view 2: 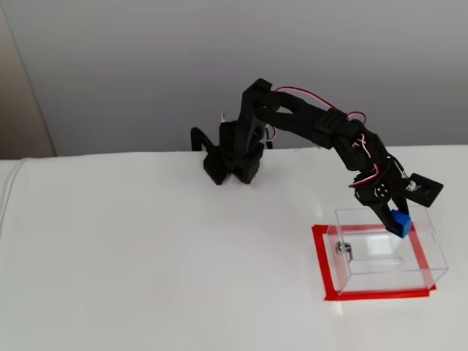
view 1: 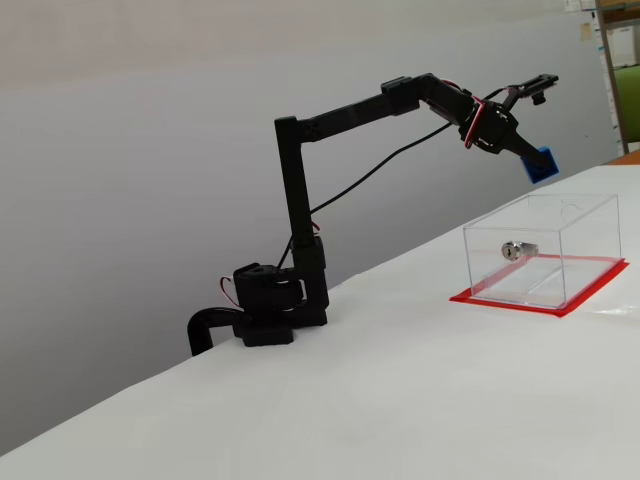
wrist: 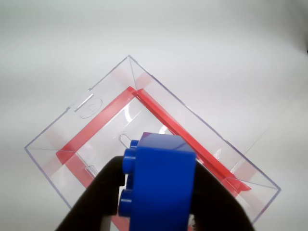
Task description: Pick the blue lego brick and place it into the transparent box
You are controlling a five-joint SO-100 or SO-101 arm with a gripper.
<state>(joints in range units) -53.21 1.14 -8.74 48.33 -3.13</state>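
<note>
My gripper (wrist: 159, 202) is shut on the blue lego brick (wrist: 161, 185), which fills the lower middle of the wrist view with its studs facing left. In both fixed views the blue lego brick (view 1: 541, 163) (view 2: 399, 222) hangs in the air above the transparent box (view 1: 545, 248) (view 2: 387, 248). The transparent box (wrist: 91, 125) lies open-topped below the brick in the wrist view, on its red base sheet (wrist: 159, 113). A small silver metal piece (view 1: 517, 250) (view 2: 344, 248) sits at the box's wall.
The arm's black base (view 1: 270, 310) (view 2: 234, 157) stands on the white table (view 1: 400, 400) against a grey wall. The red base sheet (view 2: 369, 295) frames the box near the table's right end in both fixed views. Shelving (view 1: 620, 70) shows at the far right.
</note>
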